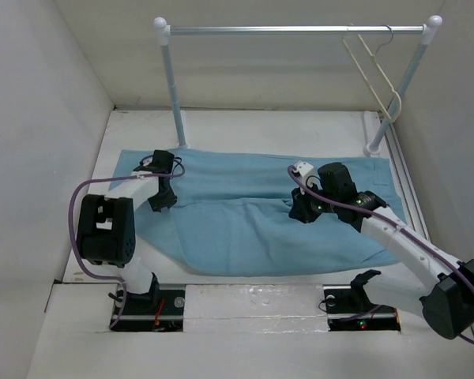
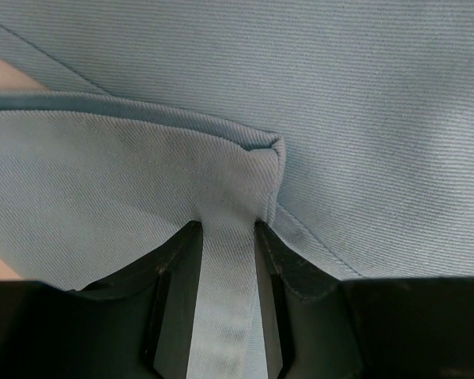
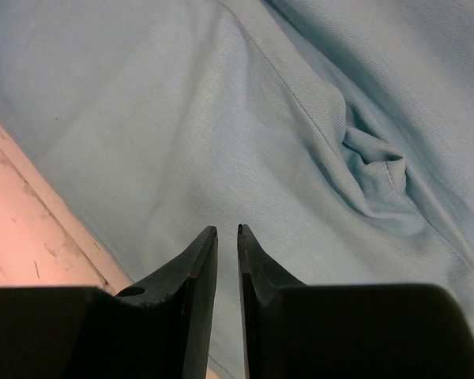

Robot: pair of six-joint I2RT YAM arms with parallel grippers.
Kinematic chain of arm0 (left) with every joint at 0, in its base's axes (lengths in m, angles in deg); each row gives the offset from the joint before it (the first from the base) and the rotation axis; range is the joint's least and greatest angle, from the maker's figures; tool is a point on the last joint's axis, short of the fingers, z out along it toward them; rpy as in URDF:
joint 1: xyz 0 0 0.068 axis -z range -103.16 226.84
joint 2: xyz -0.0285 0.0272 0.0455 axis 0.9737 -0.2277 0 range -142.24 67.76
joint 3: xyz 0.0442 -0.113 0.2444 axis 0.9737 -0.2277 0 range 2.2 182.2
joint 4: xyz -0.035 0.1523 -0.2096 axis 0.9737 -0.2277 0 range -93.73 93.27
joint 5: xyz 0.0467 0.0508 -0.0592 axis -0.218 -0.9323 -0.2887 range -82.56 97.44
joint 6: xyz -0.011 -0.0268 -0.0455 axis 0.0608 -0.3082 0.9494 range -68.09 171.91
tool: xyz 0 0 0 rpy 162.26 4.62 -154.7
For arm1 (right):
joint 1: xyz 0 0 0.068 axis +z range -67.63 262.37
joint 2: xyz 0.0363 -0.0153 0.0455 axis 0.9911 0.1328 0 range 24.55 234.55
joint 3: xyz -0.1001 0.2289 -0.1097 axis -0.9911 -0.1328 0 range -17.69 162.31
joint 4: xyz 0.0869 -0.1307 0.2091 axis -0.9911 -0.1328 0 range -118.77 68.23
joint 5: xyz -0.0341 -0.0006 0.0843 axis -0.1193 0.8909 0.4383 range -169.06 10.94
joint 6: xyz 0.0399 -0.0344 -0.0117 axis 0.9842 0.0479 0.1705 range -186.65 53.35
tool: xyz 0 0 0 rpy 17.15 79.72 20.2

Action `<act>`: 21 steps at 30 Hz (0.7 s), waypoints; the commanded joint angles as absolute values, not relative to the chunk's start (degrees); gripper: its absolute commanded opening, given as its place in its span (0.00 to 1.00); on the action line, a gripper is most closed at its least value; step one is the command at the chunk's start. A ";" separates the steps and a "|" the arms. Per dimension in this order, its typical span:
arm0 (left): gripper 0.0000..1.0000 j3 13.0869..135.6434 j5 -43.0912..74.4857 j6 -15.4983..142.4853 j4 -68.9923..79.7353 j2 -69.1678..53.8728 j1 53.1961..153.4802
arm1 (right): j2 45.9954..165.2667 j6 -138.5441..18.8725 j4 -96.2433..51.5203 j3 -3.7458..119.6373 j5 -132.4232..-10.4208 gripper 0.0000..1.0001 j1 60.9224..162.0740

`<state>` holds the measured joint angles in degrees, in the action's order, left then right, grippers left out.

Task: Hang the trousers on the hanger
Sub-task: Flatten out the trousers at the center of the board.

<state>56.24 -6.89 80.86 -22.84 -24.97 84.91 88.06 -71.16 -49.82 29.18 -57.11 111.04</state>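
The trousers (image 1: 245, 229) are lying spread flat on the white table (image 1: 245, 126), just on the near side of the silver rail (image 1: 300, 30) and reaching across nearly the whole span between its two white posts. The hanger (image 1: 367, 79) is hanging by its hook from the rail, close to the rail's right post, tilting down toward that post's foot and well apart from the cloth. The left gripper (image 1: 163, 201) is sitting on the cloth on the near side of the rail's left post. In the left wrist view the left gripper (image 2: 227, 233) is part open around a narrow band of the trousers (image 2: 340, 118): the blue cloth is running straight up between its dark fingers (image 2: 178, 276) to a folded hem corner (image 2: 268, 146) just beyond the tips. The right gripper (image 1: 300, 212) is held raised over the cloth nearer the rail's right post, though short of it. In the right wrist view the right gripper (image 3: 227, 230) is showing its fingers (image 3: 201, 268) pressed almost together, only a sliver of gap between the tips and no cloth visibly caught there. The trousers (image 3: 221, 103) are filling that view beyond the tips, with a small pucker (image 3: 375, 162) off to one side and a strip of table (image 3: 24, 229) showing at the cloth's edge.
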 commanded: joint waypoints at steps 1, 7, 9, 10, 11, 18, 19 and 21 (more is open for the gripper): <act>0.29 57.48 -6.98 79.78 -22.05 -24.70 85.19 | 87.39 -70.78 -48.04 29.42 -55.86 0.22 111.37; 0.25 56.43 -6.54 79.42 -20.38 -19.53 85.19 | 87.30 -70.96 -48.13 29.07 -56.21 0.22 111.38; 0.26 56.16 -6.36 79.07 -19.50 -18.82 85.19 | 87.22 -70.96 -48.05 28.81 -56.21 0.22 111.38; 0.27 56.25 -6.36 78.99 -19.32 -18.99 85.19 | 87.30 -70.87 -47.96 28.81 -56.12 0.22 111.38; 0.29 56.25 -6.19 78.81 -19.06 -19.08 85.19 | 87.48 -70.87 -47.96 28.72 -55.95 0.22 111.38; 0.31 58.88 -8.29 78.54 -19.67 -25.75 85.19 | 86.87 -71.04 -48.66 29.07 -56.47 0.22 111.38; 0.28 59.58 -8.99 78.81 -19.93 -26.98 85.19 | 86.69 -71.31 -49.18 29.24 -56.82 0.22 111.38; 0.24 59.68 -9.61 78.81 -20.20 -27.16 85.19 | 86.43 -71.31 -49.28 29.16 -57.00 0.22 111.38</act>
